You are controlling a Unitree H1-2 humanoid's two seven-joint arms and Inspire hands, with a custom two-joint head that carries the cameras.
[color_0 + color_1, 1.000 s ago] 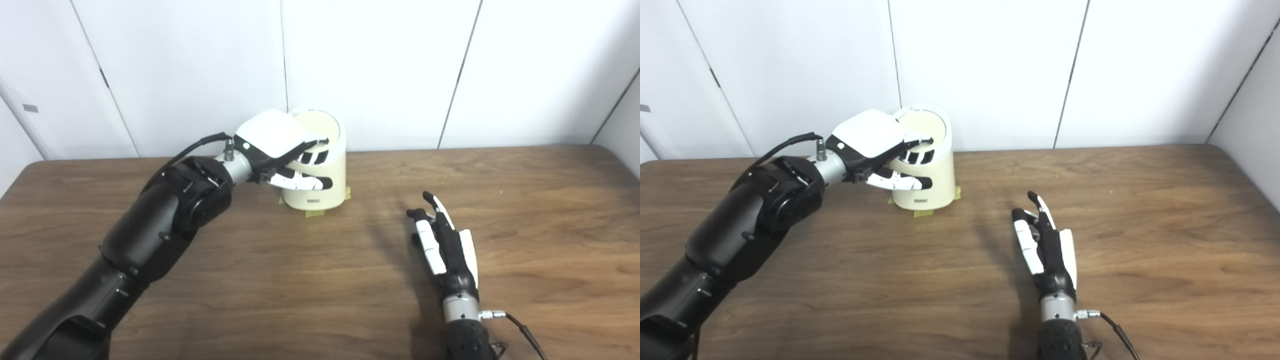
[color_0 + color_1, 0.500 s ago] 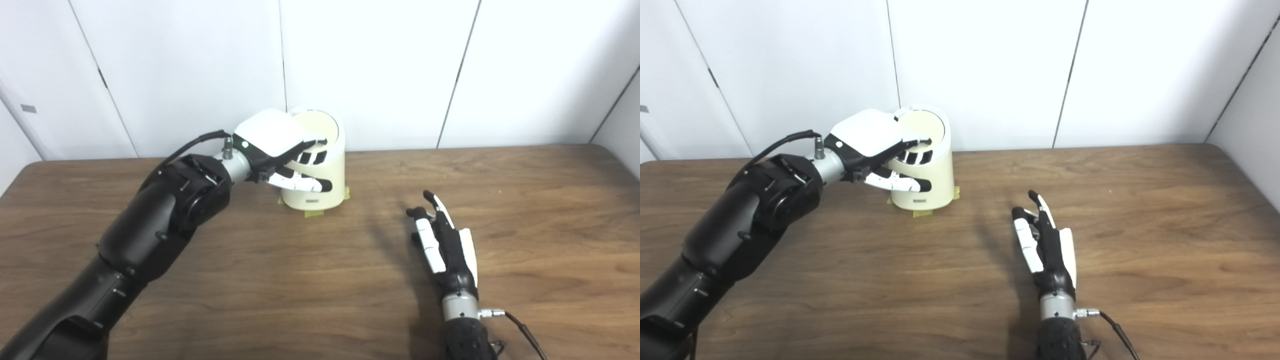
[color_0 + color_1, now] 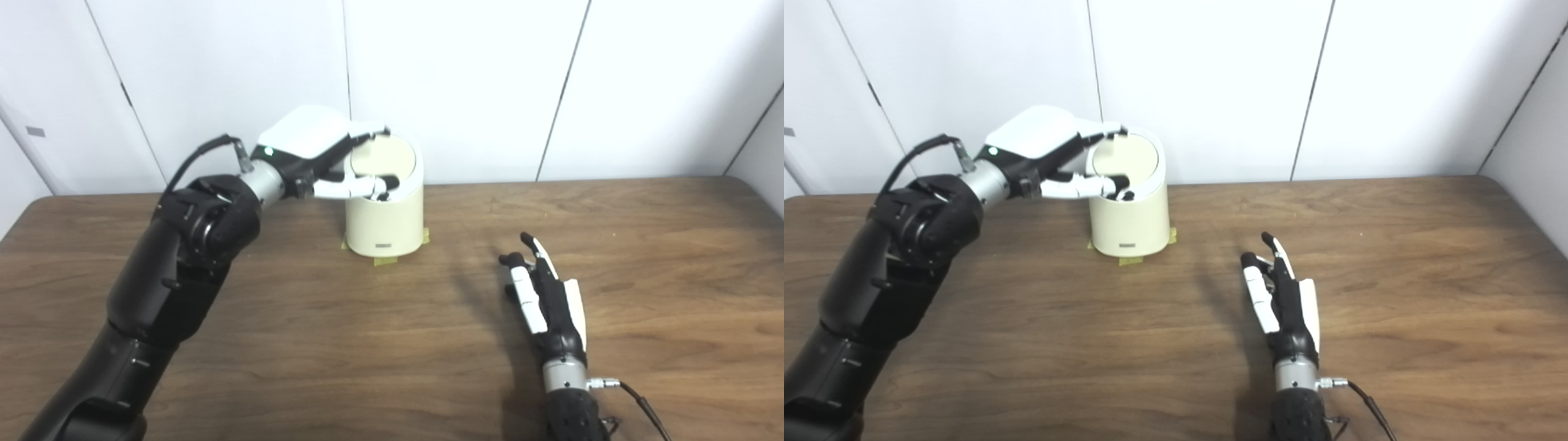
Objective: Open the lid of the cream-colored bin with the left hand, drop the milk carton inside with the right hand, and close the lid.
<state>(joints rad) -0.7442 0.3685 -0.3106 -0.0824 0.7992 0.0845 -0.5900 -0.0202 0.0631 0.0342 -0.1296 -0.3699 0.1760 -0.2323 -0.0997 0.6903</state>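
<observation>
- Since the frame a second back, your left hand point(image 3: 309, 150) rose from the front of the cream-colored bin point(image 3: 384, 211) to its top, and the arm swung up and outward with it; the right hand point(image 3: 545, 300) did not shift.
- Your left hand had its fingers spread: the upper ones reached the back rim, the thumb lay across the front edge of the lid point(image 3: 381, 157). It gripped nothing.
- The lid looked closed, or nearly so, tilted toward the camera.
- To finish well, you would have wanted to draw the hand clear gently, so the light bin did not tip.
- Your right hand hung partly open and empty above the table point(image 3: 643, 257), well apart from the bin.
- No milk carton showed; it was probably inside.
- The bin stood upright at the table's back, on yellowish tape point(image 3: 384, 261), a small label low on its front.
</observation>
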